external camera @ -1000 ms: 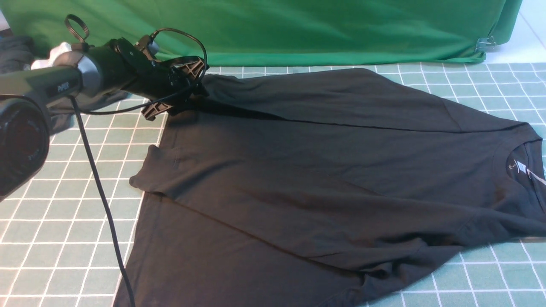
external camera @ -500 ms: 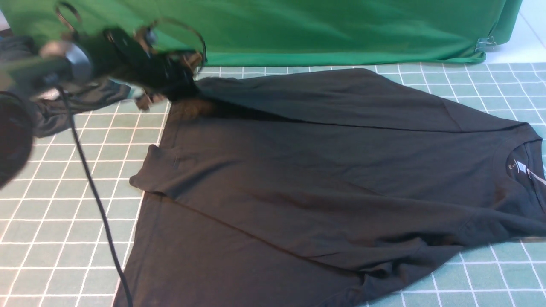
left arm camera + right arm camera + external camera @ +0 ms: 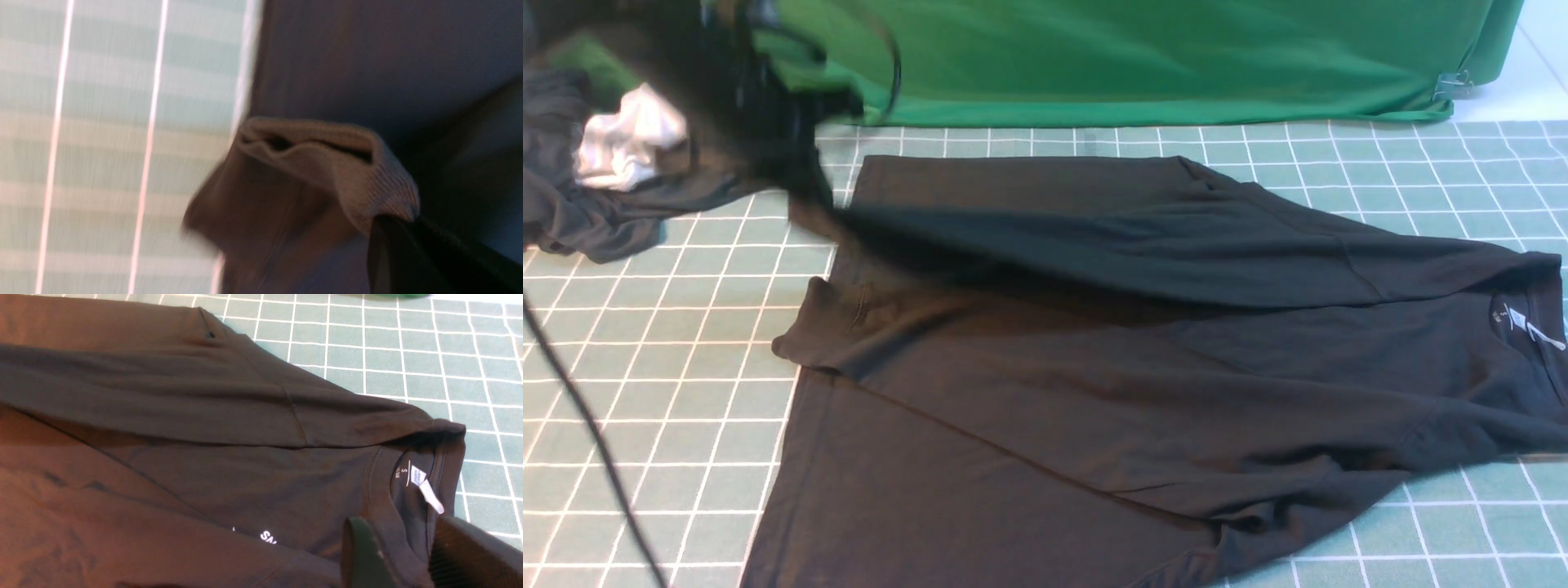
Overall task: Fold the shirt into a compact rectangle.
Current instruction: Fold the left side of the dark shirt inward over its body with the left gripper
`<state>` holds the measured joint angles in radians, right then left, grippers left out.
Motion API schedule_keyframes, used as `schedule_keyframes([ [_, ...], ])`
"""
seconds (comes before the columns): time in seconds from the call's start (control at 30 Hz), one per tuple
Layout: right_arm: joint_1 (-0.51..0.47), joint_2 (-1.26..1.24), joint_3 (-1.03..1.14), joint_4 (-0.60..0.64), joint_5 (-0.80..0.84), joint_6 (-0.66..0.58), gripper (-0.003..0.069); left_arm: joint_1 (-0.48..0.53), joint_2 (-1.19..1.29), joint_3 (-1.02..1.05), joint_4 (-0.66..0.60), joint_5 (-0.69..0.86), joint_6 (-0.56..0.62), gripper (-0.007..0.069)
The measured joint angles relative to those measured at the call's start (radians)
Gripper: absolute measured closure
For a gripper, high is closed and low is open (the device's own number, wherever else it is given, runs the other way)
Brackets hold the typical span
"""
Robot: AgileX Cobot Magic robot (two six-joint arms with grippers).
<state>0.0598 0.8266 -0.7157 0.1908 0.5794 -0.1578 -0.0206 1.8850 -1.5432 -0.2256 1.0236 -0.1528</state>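
Left gripper (image 3: 784, 143): clamped on the shirt (image 3: 1143, 367) sleeve cuff (image 3: 327, 151), lifted near the tabletop (image 3: 670, 392) far-left corner.
Right gripper (image 3: 402, 528): jaws apart, empty, above the collar (image 3: 369, 473).
Shirt axis: left to right, collar at the right edge.
Your cue: the body lies rightward and nearward of the cuff; the left arm likely leads.

Looked like a lab test bench.
A gridded mat (image 3: 686, 392) lay flat; behind the mat hung a green backdrop (image 3: 1135, 57), a clip (image 3: 1450, 84) on its end.
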Motion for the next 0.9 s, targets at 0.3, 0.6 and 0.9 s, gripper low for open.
schedule_keyframes([
  [0.3,0.0,0.0,0.0,0.0,0.0,0.0,0.042,0.0,-0.006,0.253,-0.011,-0.072,-0.023,0.0566],
  [0.6,0.0,0.0,0.0,0.0,0.0,0.0,0.042,0.0,-0.056,0.171,0.055,0.035,-0.023,0.0287],
  [0.9,0.0,0.0,0.0,0.0,0.002,0.0,0.042,0.0,-0.26,0.237,0.14,0.153,-0.023,0.0134],
])
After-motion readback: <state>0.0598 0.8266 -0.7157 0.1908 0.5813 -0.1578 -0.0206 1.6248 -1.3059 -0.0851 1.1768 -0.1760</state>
